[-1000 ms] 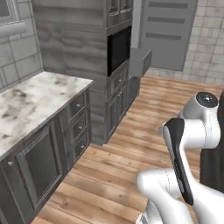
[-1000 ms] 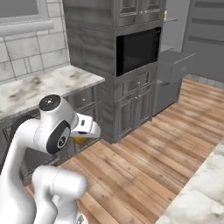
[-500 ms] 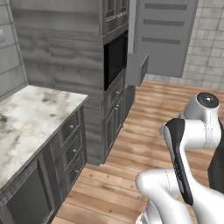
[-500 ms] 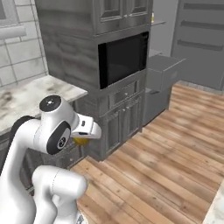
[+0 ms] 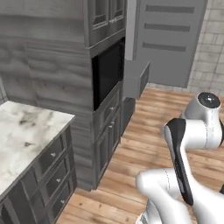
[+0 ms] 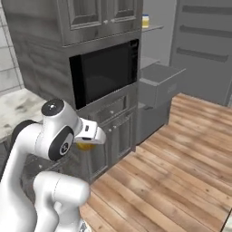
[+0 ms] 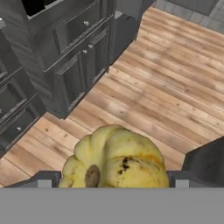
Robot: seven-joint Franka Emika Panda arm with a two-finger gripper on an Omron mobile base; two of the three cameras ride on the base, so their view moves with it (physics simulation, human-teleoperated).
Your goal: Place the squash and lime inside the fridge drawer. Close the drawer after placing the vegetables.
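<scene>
One squash (image 7: 114, 158) sits clamped in our tool (image 7: 113, 181), carried above the wood floor (image 7: 175, 87). We judge it light, firm and ribbed, so a hold across its lobes should stay secure. Ahead, the fridge drawer (image 6: 161, 84) stands pulled open beside the oven cabinet (image 6: 106, 72).
</scene>
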